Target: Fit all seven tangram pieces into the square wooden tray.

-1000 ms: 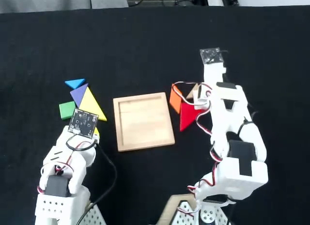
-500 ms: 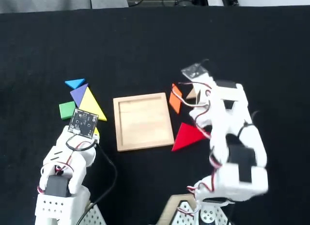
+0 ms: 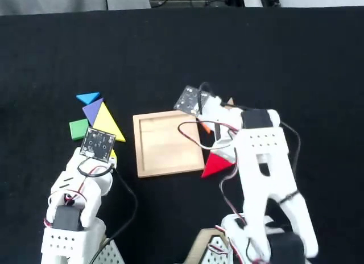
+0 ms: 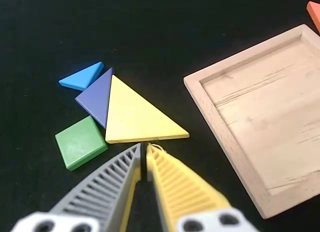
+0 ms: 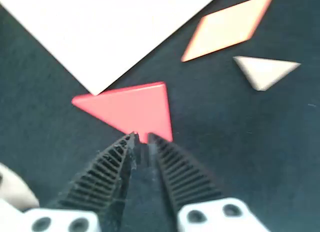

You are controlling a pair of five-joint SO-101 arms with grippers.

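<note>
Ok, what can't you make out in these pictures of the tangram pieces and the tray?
Orange parallelogram piece: high view, mostly hidden under the right arm.
Red triangle piece: high view, one side covered by that arm.
Square wooden tray: left wrist view, cut off by the picture's edge.

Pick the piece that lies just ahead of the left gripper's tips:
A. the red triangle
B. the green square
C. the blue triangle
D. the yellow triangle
D: in the left wrist view the left gripper has its tips right at the near edge of the yellow triangle.
</note>
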